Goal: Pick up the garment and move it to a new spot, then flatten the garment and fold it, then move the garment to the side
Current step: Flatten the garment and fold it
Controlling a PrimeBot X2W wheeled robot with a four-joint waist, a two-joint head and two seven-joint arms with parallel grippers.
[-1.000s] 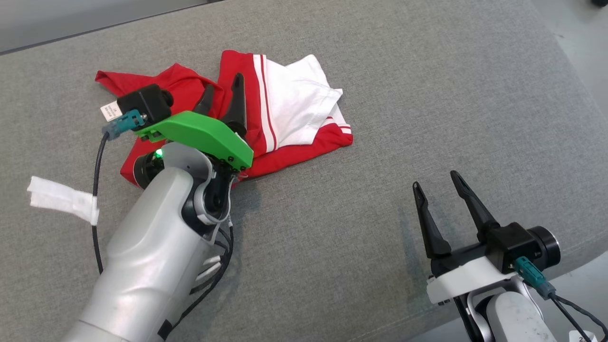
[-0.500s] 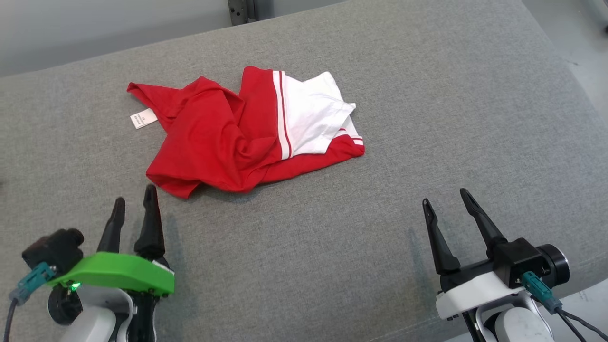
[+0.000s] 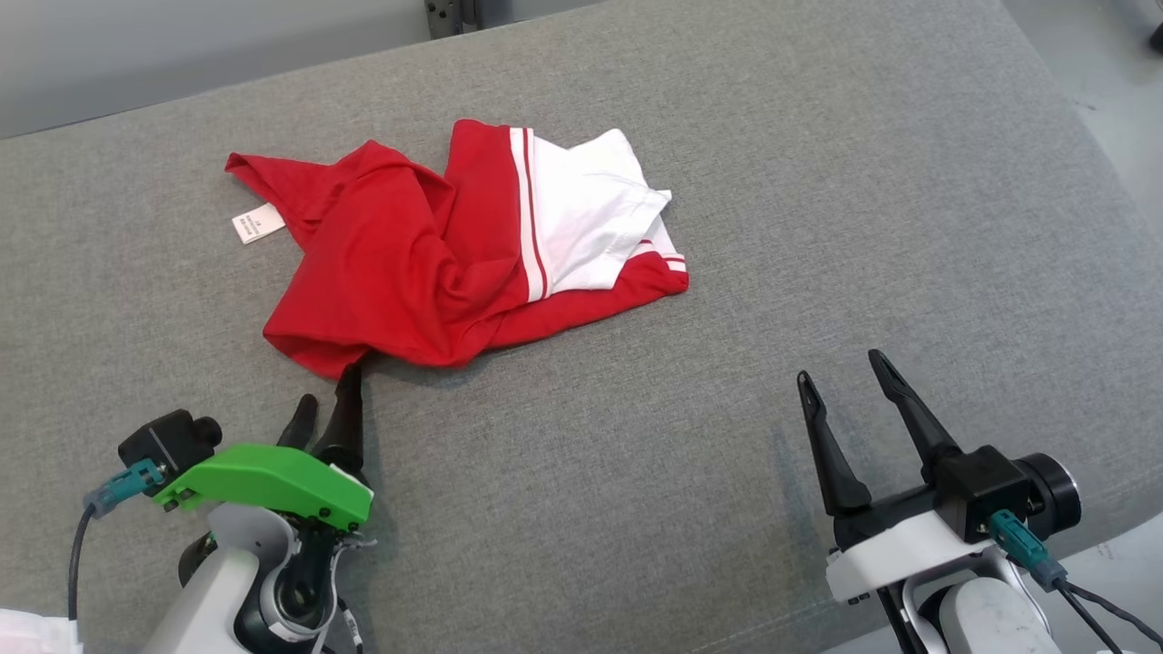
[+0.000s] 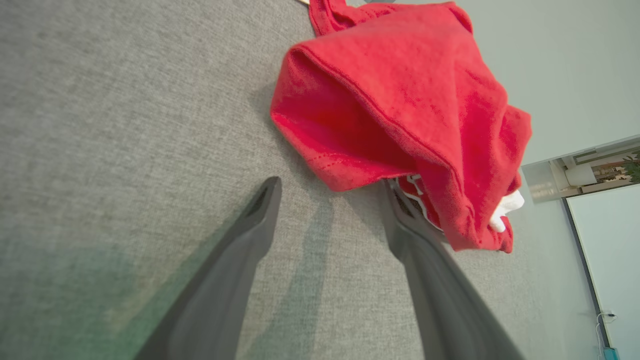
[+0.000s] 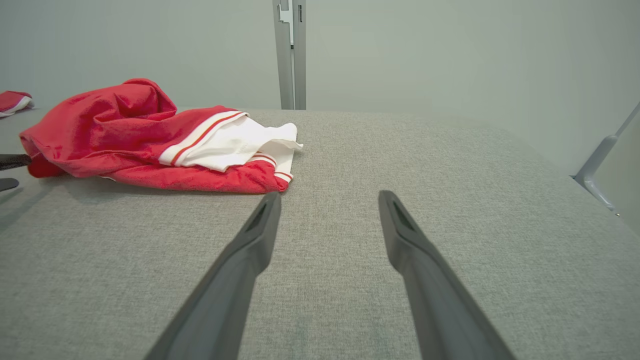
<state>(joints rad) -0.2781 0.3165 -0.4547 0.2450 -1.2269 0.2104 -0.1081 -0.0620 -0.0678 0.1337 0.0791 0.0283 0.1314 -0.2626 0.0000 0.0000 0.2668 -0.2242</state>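
The garment lies in a crumpled heap on the grey surface, red cloth bunched at one end and a white panel folded over at the other; a care label sticks out from the garment's far red edge. It is neither flat nor folded, so the work seems to be at an early grasp, whether to carry the garment off or to spread it.

The left end effector sits at the garment's near red corner, jaws spread wide and holding nothing; in the left wrist view one finger touches or slips just under the corner's hem while the other rests clear of the garment. The right end effector waits well apart from the garment, off its white end and nearer the robot; it too is spread wide and empty.

The next move probably calls for easing the left fingers further onto the corner so both bracket the cloth, then closing; a shallow bite risks catching only the hem.
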